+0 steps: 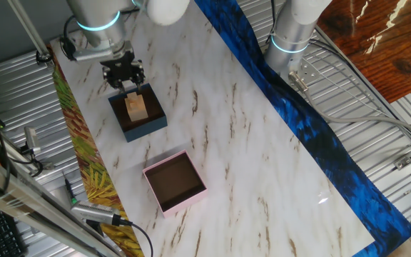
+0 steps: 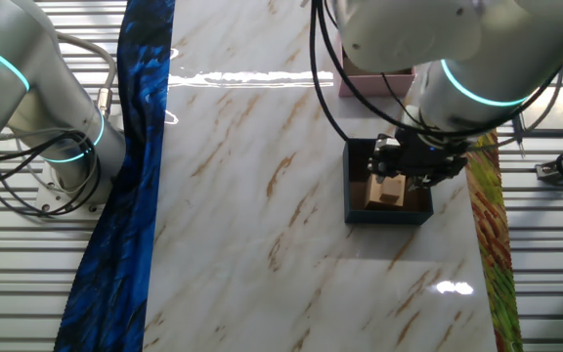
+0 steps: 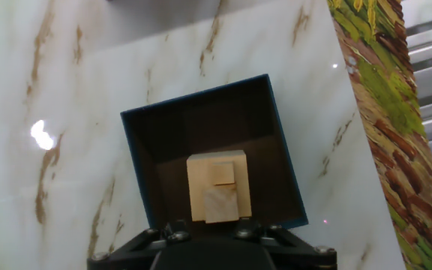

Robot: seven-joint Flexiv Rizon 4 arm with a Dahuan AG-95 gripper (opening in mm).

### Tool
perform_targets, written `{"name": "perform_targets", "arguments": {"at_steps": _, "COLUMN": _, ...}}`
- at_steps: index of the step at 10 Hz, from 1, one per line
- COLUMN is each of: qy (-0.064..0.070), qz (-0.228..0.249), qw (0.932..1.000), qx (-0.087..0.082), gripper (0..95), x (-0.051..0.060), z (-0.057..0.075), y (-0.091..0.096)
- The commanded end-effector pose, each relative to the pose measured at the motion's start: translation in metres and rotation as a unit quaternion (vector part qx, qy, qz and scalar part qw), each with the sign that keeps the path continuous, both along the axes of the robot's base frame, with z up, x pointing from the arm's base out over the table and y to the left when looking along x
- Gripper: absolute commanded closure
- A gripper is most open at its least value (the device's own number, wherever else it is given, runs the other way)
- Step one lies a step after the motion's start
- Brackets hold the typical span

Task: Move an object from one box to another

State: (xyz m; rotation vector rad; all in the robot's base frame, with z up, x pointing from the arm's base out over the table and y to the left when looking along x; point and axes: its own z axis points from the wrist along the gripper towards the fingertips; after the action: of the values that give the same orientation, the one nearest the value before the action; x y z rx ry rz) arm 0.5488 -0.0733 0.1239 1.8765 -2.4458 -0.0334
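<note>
A small navy-blue box (image 1: 145, 129) stands at the table's far left, holding a pale wooden block (image 1: 136, 107). My gripper (image 1: 128, 84) hangs just above the box's far edge, its fingers spread and nothing between them. The other fixed view shows the gripper (image 2: 411, 174) over the block (image 2: 383, 192) inside the blue box (image 2: 389, 216). In the hand view the block (image 3: 217, 186) lies on the dark floor of the box (image 3: 201, 100), near the close wall; my fingertips show at the bottom edge there. The pink box (image 1: 182, 204) with a brown inside sits nearer, with nothing in it.
A blue cloth strip (image 1: 312, 128) runs along the table's right side, with a second arm's base (image 1: 291, 36) beyond it. A leaf-patterned strip (image 1: 84, 164) lines the left edge. In the other fixed view my arm partly hides the pink box (image 2: 371, 86).
</note>
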Motion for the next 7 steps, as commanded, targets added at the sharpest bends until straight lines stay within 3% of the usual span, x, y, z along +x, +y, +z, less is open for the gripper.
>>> {"name": "perform_targets", "arguments": {"at_steps": 1, "qy": -0.003, "qz": 0.001, "qw": 1.0000, "qx": -0.001, "gripper": 57.0, "x": 0.0011, "z": -0.0065, "y": 0.0038}}
{"name": "perform_targets", "arguments": {"at_steps": 7, "qy": 0.002, "qz": 0.002, "qw": 1.0000, "qx": -0.006, "gripper": 57.0, "x": 0.0018, "z": -0.0111, "y": 0.0035}}
